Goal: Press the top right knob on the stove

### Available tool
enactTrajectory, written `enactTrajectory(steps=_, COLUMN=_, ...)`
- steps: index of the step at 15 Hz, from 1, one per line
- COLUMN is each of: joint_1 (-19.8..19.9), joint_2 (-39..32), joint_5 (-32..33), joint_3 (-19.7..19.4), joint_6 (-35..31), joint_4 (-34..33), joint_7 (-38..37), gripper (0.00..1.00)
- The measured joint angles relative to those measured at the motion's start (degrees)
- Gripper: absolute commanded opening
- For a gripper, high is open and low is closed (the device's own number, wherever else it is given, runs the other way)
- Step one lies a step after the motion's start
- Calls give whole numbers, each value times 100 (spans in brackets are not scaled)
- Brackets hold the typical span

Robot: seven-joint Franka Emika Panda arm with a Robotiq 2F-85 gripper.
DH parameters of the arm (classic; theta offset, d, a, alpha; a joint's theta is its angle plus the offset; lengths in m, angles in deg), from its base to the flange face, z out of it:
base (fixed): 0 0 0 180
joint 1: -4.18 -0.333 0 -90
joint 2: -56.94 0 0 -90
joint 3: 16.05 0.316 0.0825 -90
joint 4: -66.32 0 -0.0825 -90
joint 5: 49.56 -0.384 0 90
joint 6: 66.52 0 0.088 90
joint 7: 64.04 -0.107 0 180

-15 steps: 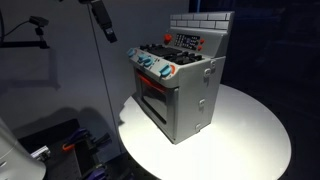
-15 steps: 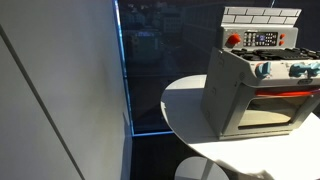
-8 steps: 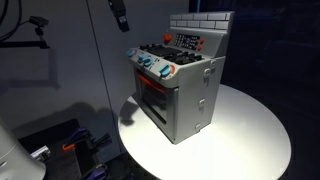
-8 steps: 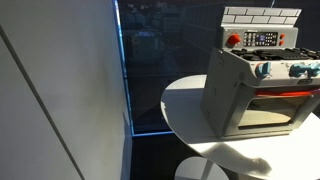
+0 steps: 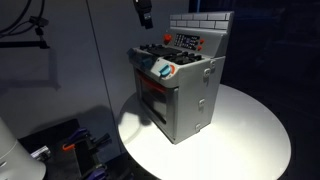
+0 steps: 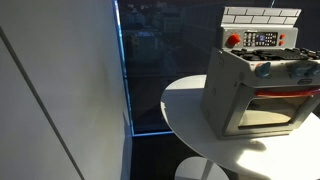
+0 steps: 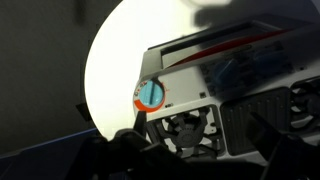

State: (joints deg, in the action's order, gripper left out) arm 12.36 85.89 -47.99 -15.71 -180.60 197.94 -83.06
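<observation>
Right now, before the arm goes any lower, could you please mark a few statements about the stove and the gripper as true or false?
1. The stove stands on a round white table. True.
2. The gripper is pressing on the stove. False: in an exterior view it hangs above the stove, apart from it.
3. The oven door is swung wide open. False: it is shut against the front.
4. The back wall of the stove has a brick pattern. True.
5. The wrist view shows a teal knob with an orange-red ring. True.
</observation>
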Motion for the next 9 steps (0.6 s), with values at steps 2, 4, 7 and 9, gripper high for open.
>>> enactTrajectory(steps=2, joint_1=3, joint_2=-176, joint_5=0, joint_3=-55, joint_6=-252, joint_4=-119, joint_7=0, gripper=100)
enactTrajectory(steps=4, joint_1=9, joint_2=-309, joint_5=0, joint_3=-89, joint_6=-506, joint_4=-183, joint_7=-2, gripper=100)
enactTrajectory(steps=7, joint_1=67, joint_2=-454, joint_5=2, joint_3=-100, joint_6=-789, joint_4=-236, joint_7=-12, gripper=100)
enactTrajectory(steps=9, joint_1=81, joint_2=-491, joint_5=2, joint_3=-102, joint_6=-824, joint_4=-253, joint_7=-12, gripper=100)
